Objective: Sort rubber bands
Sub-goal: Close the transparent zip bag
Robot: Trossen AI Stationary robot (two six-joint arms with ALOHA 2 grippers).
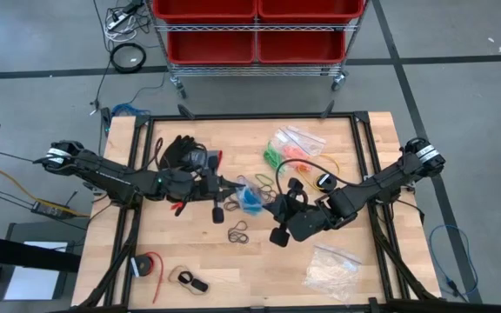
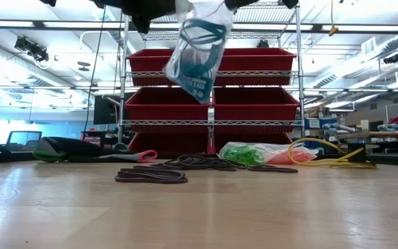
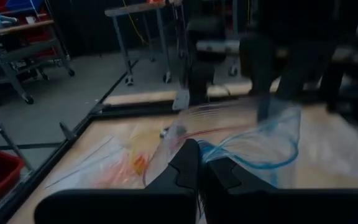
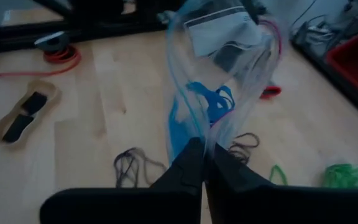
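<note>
A clear zip bag [image 1: 250, 198] with blue rubber bands in it [image 4: 205, 101] is held in the air between my two grippers above the table's middle. In the low view the bag [image 2: 197, 52] hangs tilted, well above the table. My left gripper [image 1: 226, 188] is shut on the bag's left side and my right gripper [image 1: 277, 207] on its right side. Loose black rubber bands [image 1: 239, 231] lie on the table below, and more of them [image 1: 264, 183] lie just beyond the bag. Flat bags of green bands [image 1: 276, 156] and orange bands [image 1: 301, 144] lie at the far side. My left gripper pinches an edge of the bag [image 3: 188, 134] between its two shut fingers, coming level from the table's left. The bag is lifted clear of the table and spreads out beyond the fingertips. My right gripper pinches the bag's opposite edge [image 4: 197, 127] between its two shut fingers, coming from the table's right. The bag stands open beyond the fingers, the blue bands lie inside it, and it is clear of the table.
A black glove [image 1: 181, 153] lies at the far left. A yellow cable [image 1: 327, 163] lies at the far right. A clear bag of whitish pieces [image 1: 332, 266] lies at the near right, and a red cable at the near left. Red bins [image 2: 213, 90] stand behind the table.
</note>
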